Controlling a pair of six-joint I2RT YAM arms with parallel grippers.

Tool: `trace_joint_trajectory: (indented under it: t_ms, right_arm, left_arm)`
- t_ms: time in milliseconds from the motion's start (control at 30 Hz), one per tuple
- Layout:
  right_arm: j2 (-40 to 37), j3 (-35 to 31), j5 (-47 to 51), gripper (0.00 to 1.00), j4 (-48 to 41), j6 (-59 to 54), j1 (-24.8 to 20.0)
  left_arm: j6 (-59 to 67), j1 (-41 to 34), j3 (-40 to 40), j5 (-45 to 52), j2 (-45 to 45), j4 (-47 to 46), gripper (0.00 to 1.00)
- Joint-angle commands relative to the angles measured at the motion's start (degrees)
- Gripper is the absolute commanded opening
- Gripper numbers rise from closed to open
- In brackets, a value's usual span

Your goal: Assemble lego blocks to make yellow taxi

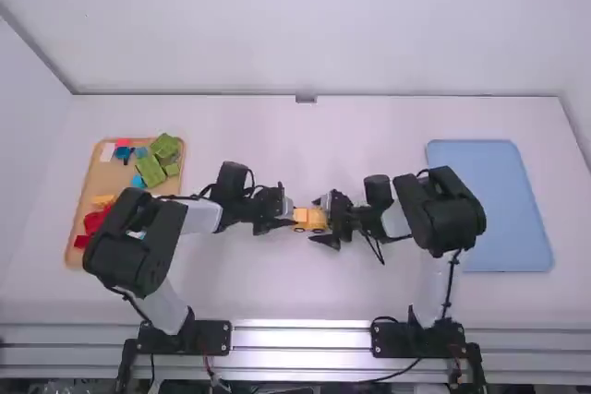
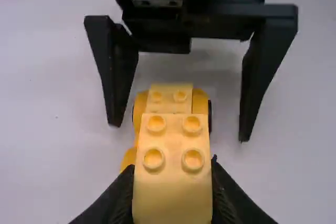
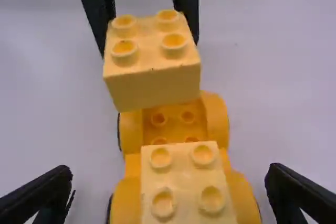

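Block point(image 3: 152, 87) clamped by left gripper point(image 1: 290, 217), above car base point(image 3: 216, 115); second block point(image 3: 185, 174) between parted jaws of right gripper point(image 1: 320, 220).

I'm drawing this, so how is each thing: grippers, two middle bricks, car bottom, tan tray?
Car base, right way up.
Raised brick, held above the base.
Lower brick, seated on the base.
Left gripper, shut on the raised brick.
Right gripper, open.
Tan tray, holding loose blocks.
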Motion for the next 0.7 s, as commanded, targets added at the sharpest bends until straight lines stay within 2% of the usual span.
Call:
trace_joint_trajectory:
  t_ms: [0, 167, 200, 267, 400, 500, 667]
  right_arm:
    - [2.91, 2.75, -3.37, 0.98, 0.04, -1.75, -0.11]
    - [4.59, 4.17, -3.21, 1.0, -0.42, -1.77, -0.13]
    - [4.59, 4.0, -3.28, 0.97, -0.22, -1.97, -0.13]
    - [4.59, 3.72, -3.28, 0.9, -0.42, -3.34, -0.11]
    - [4.59, 2.75, -2.93, 0.56, -0.39, -6.4, 0.76]
    - [4.59, 2.29, -2.45, 0.47, -0.44, -6.47, 0.52]
    - [4.59, 1.62, -2.51, 0.45, -0.39, -6.51, 0.52]
  left_arm:
    - [-1.46, -0.15, -0.15, 0.11, 0.04, -0.13, 0.2]
    - [-1.53, -0.59, -0.17, -0.09, 0.96, -0.07, 0.2]
    - [-1.49, -0.59, -0.17, -0.15, 1.07, 0.17, 0.2]
    - [-1.51, -0.59, -0.11, -0.11, 1.31, 0.63, 0.2]
    - [-1.49, -0.59, 1.73, -0.11, 1.79, -1.97, 0.19]
    - [-0.83, -0.61, 2.67, -0.15, 1.81, -3.87, 0.18]
    - [0.22, -0.61, 3.54, -0.15, 1.81, -5.92, 0.17]
